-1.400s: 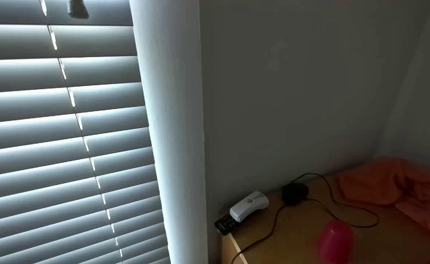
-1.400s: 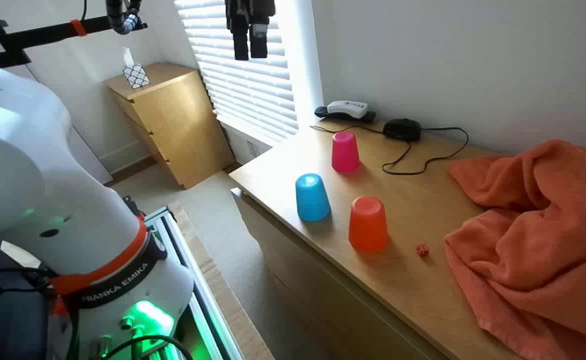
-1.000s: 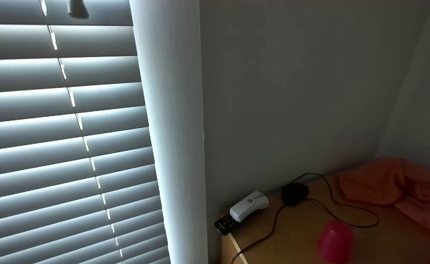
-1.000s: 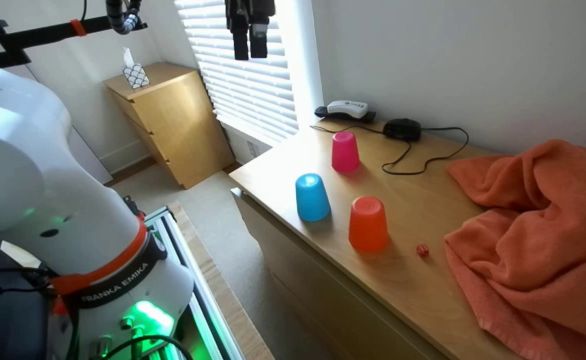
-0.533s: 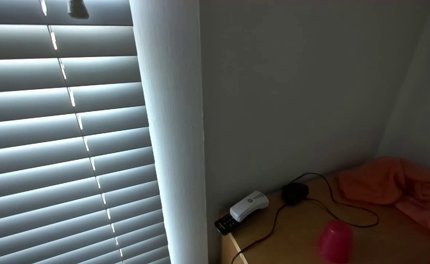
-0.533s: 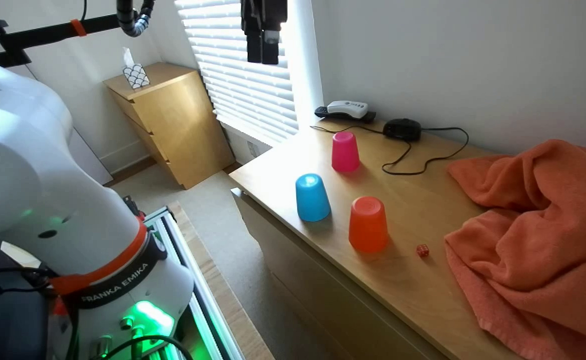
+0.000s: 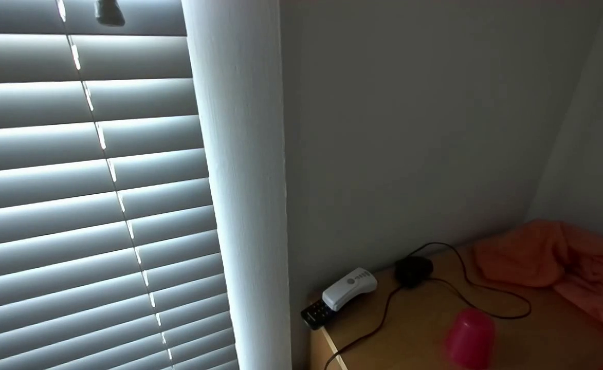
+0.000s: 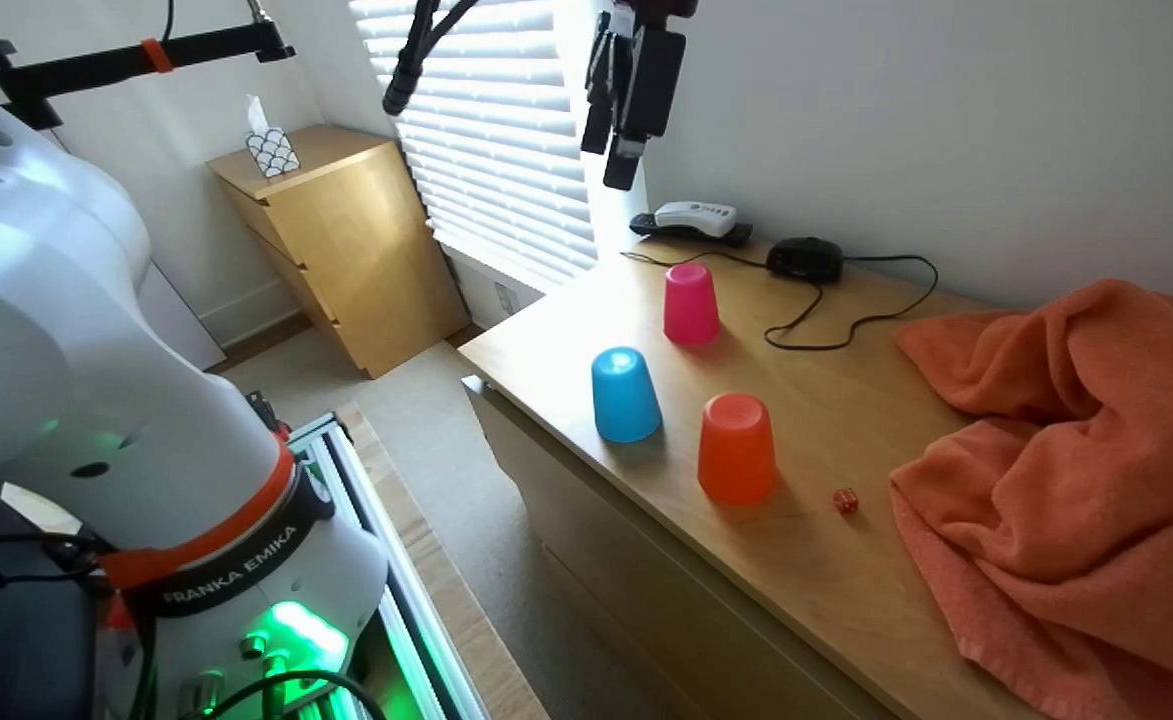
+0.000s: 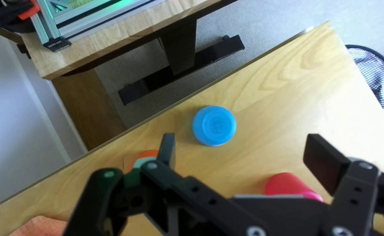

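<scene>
The gripper (image 8: 608,158) hangs in the air well above the wooden dresser (image 8: 846,420), its fingers spread wide with nothing between them. In an exterior view the blue cup (image 8: 626,395) stands lower down, close to the dresser's left edge, upside down with its long axis upright; in the wrist view its closed end shows within the span of the fingertips, slightly toward the robot's bench (image 9: 113,36). The pink cup (image 8: 691,303), also inverted, stands farther back and a little right; the inverted orange cup (image 8: 737,448) is nearer and to the right. Past that lie a small red die (image 8: 846,501) and a crumpled orange towel (image 8: 1076,470). By the far wall (image 8: 896,120) sit a white remote (image 8: 695,217), atop a black one (image 8: 741,236), and a corded black device (image 8: 804,260). Bright window blinds (image 8: 506,180) hang at far left.
</scene>
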Robot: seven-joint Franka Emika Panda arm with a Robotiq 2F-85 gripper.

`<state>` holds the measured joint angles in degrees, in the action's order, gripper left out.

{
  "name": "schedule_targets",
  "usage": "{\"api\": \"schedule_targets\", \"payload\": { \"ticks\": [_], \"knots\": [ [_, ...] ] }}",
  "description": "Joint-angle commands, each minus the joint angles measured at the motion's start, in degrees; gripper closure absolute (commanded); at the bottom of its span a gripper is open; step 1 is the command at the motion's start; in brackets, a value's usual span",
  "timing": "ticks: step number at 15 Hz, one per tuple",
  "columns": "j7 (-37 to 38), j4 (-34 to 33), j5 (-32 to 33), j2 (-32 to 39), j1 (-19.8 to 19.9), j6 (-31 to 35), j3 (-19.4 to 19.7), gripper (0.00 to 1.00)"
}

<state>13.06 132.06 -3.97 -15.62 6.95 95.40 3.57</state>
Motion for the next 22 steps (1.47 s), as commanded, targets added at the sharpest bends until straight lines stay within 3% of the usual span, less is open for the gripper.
{"api": "schedule_targets", "payload": {
  "ticks": [1, 5, 12, 18, 21, 22],
  "knots": [
    [0.01, -0.13, 0.05, -0.39, -0.15, -0.16, 0.1, 0.0],
    [0.47, -1.52, -1.88, 1.7, 0.43, -1.08, 1.13, 0.0],
    [0.02, -4.33, -17.76, 16.28, 0.33, 4.26, 3.41, 0.0],
    [0.74, -9.68, -30.4, 27.47, 0.76, 10.03, 3.16, 0.0],
    [0.52, -12.36, -32.25, 30.55, 1.23, 8.4, 3.24, 0.0],
    [0.47, -10.22, -30.61, 28.6, 0.53, 10.07, 3.15, 0.0]
  ]
}}
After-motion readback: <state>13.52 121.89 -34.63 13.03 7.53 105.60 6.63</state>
